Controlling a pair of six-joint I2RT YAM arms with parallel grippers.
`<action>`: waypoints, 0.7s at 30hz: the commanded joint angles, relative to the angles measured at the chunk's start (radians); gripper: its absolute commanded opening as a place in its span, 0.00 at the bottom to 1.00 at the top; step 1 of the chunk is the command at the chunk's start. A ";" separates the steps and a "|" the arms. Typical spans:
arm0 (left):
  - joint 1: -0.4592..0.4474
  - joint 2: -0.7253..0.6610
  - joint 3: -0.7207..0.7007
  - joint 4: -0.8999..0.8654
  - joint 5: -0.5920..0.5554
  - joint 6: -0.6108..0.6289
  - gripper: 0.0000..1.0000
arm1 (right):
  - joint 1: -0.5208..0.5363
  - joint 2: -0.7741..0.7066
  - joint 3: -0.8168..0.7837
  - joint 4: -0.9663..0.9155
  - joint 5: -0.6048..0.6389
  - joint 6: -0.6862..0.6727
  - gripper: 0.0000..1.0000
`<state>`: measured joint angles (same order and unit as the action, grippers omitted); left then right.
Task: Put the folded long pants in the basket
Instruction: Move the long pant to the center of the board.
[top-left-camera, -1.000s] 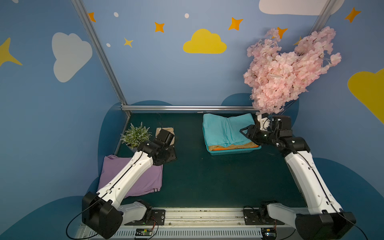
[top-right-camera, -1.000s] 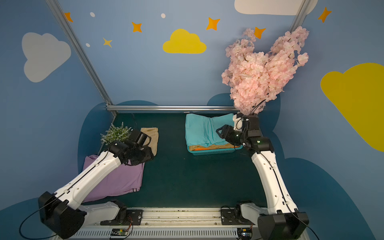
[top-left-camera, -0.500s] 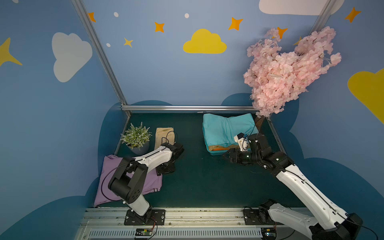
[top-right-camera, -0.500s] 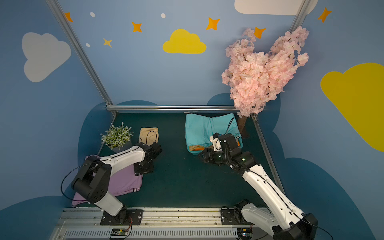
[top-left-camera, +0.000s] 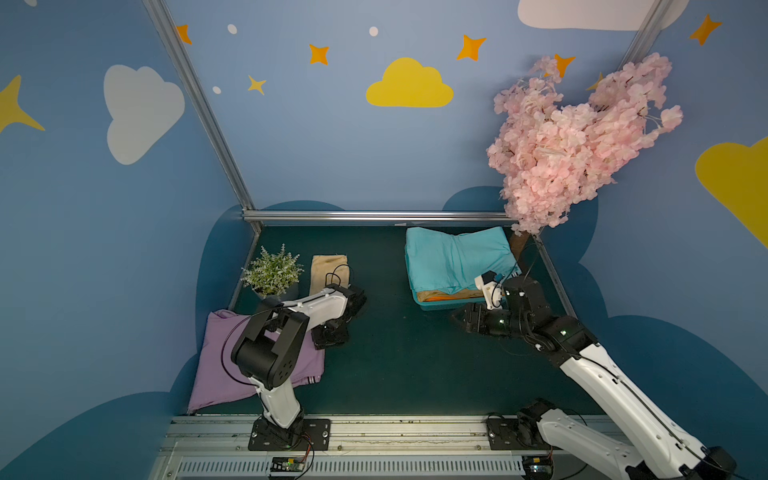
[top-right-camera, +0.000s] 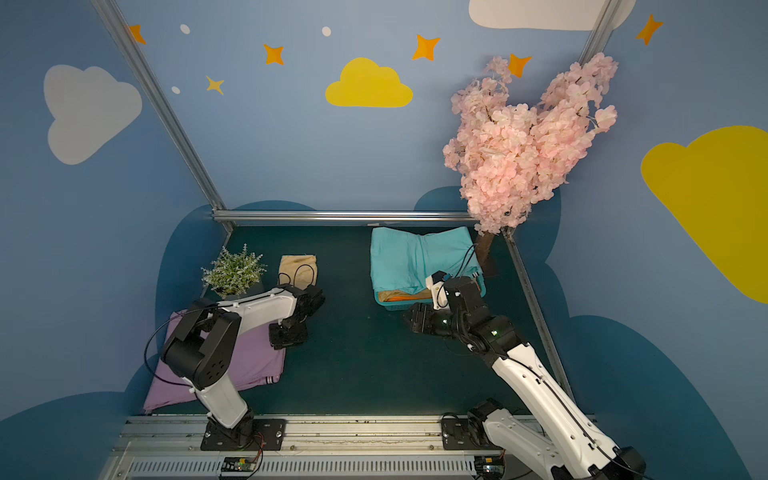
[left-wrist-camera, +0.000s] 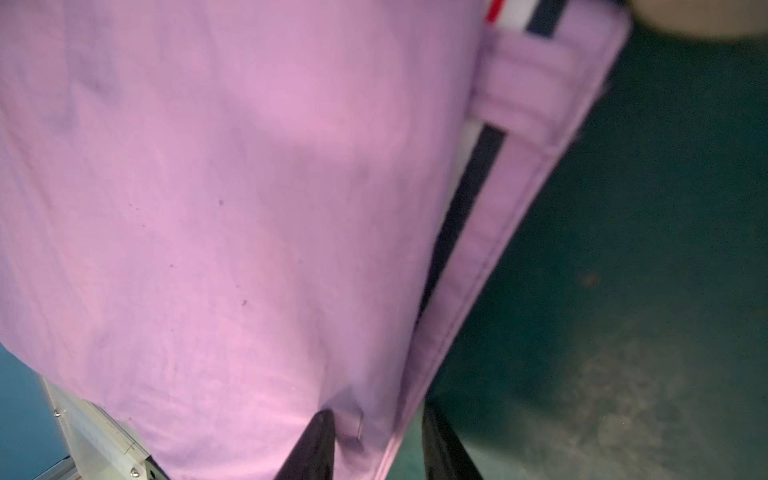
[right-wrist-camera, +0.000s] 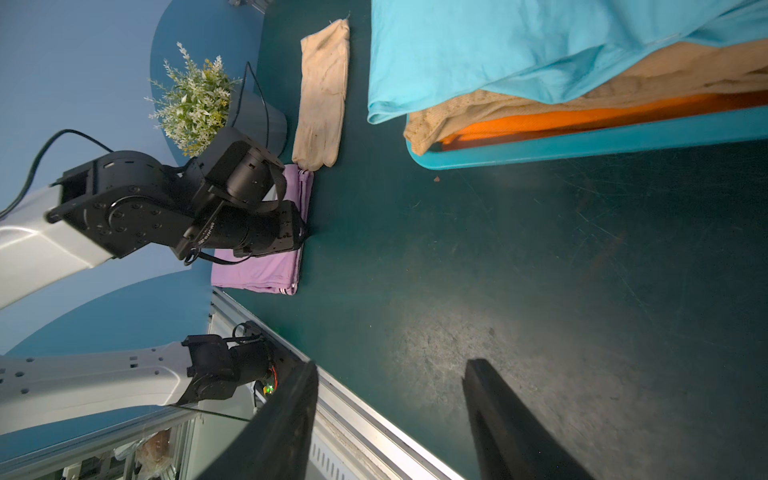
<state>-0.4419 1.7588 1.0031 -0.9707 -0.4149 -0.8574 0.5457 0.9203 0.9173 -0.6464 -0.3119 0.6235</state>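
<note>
Lilac folded cloth pants with striped cuffs (top-left-camera: 212, 374): likely soft, light, limp. Best hold: thick folded edge; left claw (left-wrist-camera: 376, 419) apart, straddling that edge; right claw (right-wrist-camera: 392, 365) apart, empty.

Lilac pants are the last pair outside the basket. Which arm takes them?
Left: the left gripper straddles the edge of the lilac pants; the right gripper hangs open over bare mat by the basket.

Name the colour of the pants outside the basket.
Lilac pants, with navy, white, red stripes; best in left wrist view.
</note>
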 joint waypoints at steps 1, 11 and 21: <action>0.041 -0.004 -0.049 0.023 -0.005 0.023 0.32 | -0.008 -0.026 -0.016 0.036 0.032 -0.025 0.61; -0.040 -0.092 -0.046 0.046 0.140 0.040 0.03 | -0.023 -0.020 -0.026 0.037 0.033 -0.023 0.62; -0.477 0.006 0.339 0.127 0.363 -0.124 0.02 | -0.060 -0.096 -0.227 0.010 0.054 -0.031 0.62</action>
<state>-0.8631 1.7092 1.2427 -0.9234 -0.1825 -0.9249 0.5045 0.8516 0.7143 -0.6289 -0.2615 0.6044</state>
